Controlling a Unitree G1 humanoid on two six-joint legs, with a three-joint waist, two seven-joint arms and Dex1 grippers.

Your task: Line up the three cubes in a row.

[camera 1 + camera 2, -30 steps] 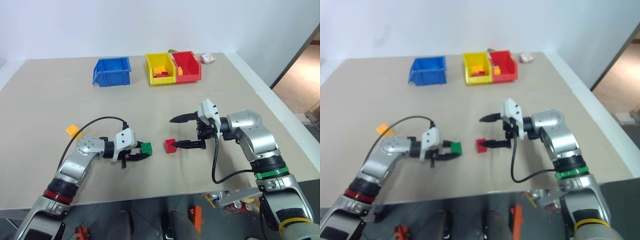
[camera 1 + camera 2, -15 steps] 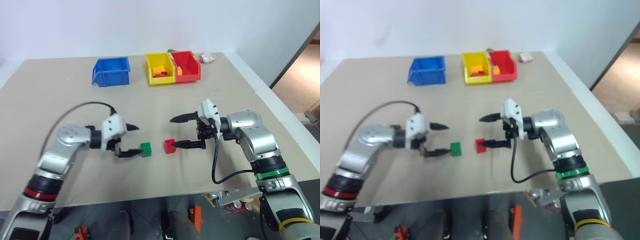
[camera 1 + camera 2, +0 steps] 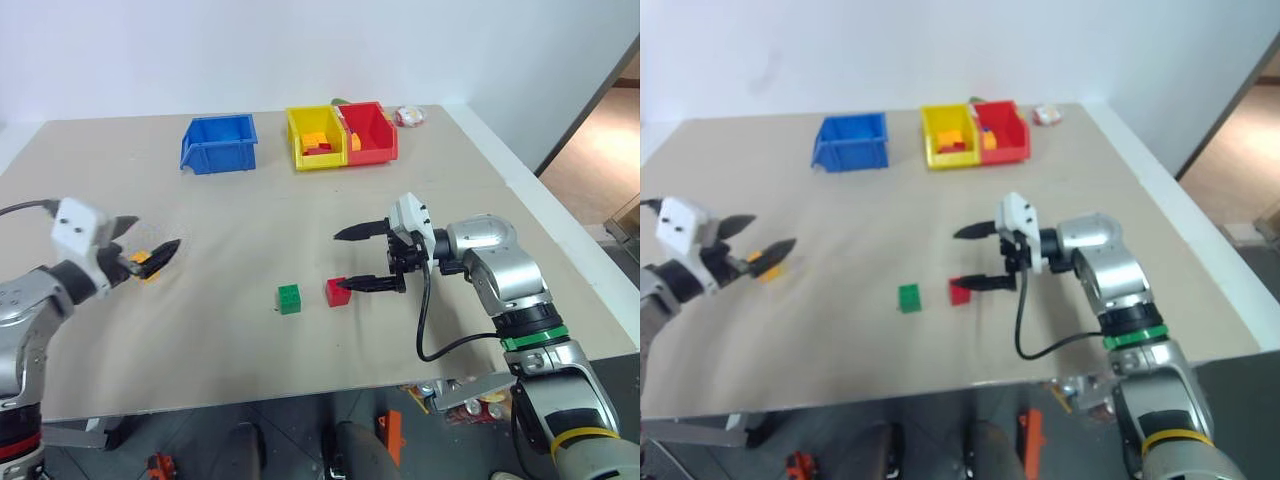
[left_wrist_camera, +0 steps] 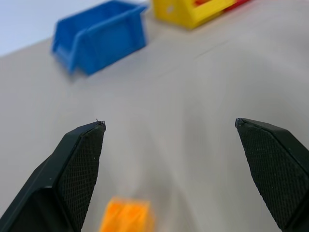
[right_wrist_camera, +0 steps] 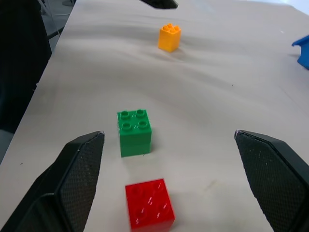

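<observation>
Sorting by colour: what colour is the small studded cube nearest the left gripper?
Orange-yellow cube, clearest in the right wrist view.

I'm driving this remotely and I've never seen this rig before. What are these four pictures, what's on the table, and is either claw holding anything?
It is a humanoid robot with two arms, each ending in a claw of two black fingers. Two pictures come from the stereo camera on its head, looking down over the table. The other two come from cameras on the wrists, looking out between each claw's fingers.

On the table, the green cube and the red cube sit side by side, close but apart. The orange-yellow cube lies off to the robot's left. At the far edge stand a blue bin, a yellow bin and a red bin, the last two holding bricks.

The left gripper is open at the orange-yellow cube, holding nothing. The right gripper is open and empty, one fingertip beside the red cube.
</observation>
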